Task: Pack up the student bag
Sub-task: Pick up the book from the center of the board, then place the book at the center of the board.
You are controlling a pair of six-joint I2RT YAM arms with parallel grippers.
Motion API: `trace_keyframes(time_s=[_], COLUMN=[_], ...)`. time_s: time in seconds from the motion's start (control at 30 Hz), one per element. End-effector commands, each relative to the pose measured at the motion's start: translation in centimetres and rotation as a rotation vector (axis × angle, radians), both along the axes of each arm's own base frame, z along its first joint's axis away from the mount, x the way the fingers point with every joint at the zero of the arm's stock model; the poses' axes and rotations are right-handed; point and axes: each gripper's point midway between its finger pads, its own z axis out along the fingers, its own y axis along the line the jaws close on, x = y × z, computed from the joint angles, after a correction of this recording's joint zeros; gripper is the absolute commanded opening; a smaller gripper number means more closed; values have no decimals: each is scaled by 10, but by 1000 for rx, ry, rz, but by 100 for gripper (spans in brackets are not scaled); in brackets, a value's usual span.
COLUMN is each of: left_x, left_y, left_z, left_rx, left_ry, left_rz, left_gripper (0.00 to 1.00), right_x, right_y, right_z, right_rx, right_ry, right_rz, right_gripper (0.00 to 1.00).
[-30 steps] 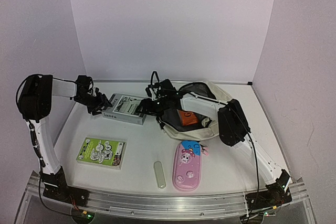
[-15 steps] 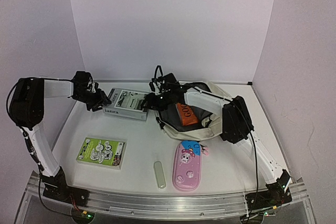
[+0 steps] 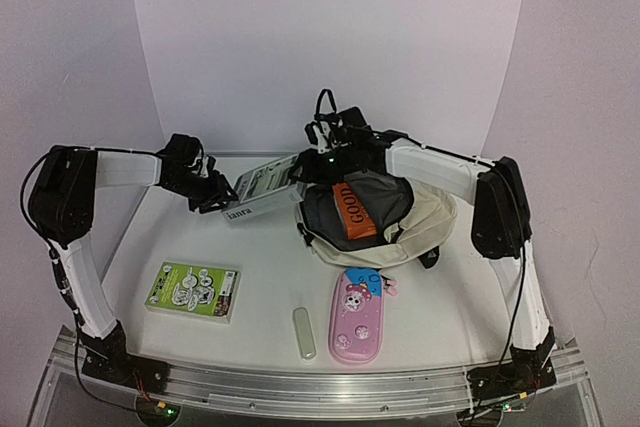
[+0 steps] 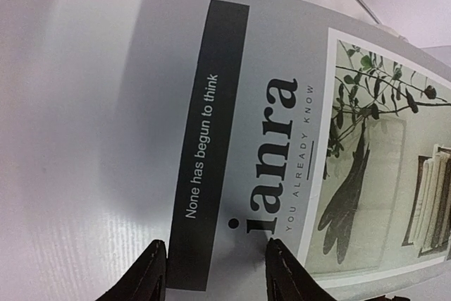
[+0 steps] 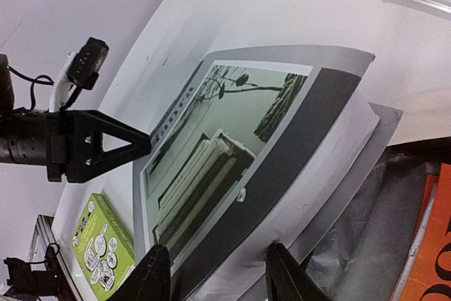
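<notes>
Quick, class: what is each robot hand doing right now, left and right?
The left hand is closed on one end of the grey book.
The right hand is closed on the grey book's other end.

book [image 4: 232, 139] cover "ianra", "None has begun to think", orange item [image 3: 355, 215] "GOOD"

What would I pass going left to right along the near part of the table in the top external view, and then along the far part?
Near part: green box → small pale oblong item → pink pencil case. Far part: grey book → student bag.
</notes>
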Motion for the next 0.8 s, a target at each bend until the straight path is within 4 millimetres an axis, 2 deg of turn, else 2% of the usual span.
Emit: trace_keyframes(time_s=[0.0, 0.1, 0.17, 0.27, 0.37, 0.47, 0.67, 0.77], left_x=[7, 6, 6, 6, 3, 2, 10, 12], left_y=[-49, -59, -60, -56, -50, -47, -38, -39], left_z=[11, -4, -12, -11, -3, -2, -7, -10], left_rx=[-92, -98, -105, -104, -104, -99, -158, -174], left_ry=[-47, -20, -5, -20, -40, -41, -17, -8], left_rz=[-91, -100, -88, -59, -31, -16, 25, 20], left_gripper=[48, 50, 55, 70, 81, 85, 87, 87], right_x=[-9, -2, 2, 2, -1, -5, -18, -15], right_y=[-22, -51, -64, -78, -86, -87, -69, -63], right_z=[8, -22, -38, -57, -64, -62, -62, -65], right_rx=[-11, -66, -95, -120, -132, -127, -34, -14], right_ry=[-42, 12, 35, 81, 105, 117, 204, 228], right_rz=[29, -11, -31, -48, -48, -33, 44, 46], right_gripper=[46, 47, 52, 57, 71, 77, 78, 78])
